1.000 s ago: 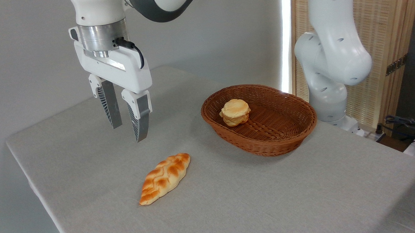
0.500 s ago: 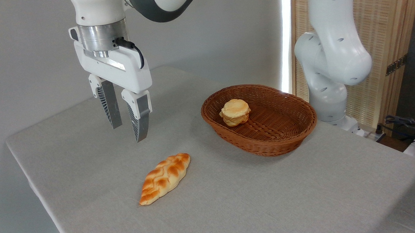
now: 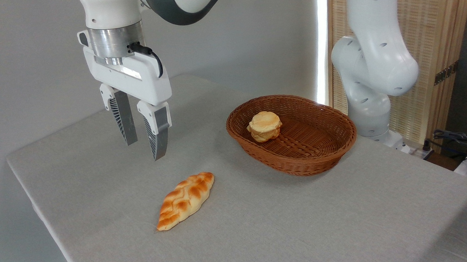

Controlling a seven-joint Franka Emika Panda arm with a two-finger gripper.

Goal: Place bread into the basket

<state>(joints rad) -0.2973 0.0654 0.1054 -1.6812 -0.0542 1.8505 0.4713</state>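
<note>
The bread (image 3: 186, 199), a leaf-shaped loaf with a braided golden-orange crust, lies flat on the grey tablecloth toward the front left. To its right and farther back stands the reddish-brown wicker basket (image 3: 322, 150). My gripper (image 3: 144, 151) hangs in the air above and to the left of the bread, well clear of it, pointing down. It is open, with nothing between its two ribbed fingers (image 3: 156, 135).
A small round pale bun (image 3: 264, 126) sits inside the basket at its left end. The arm's white base (image 3: 370, 80) rises behind the basket at the right. The table's left edge (image 3: 33, 197) runs well away from the bread. Cables lie at far right.
</note>
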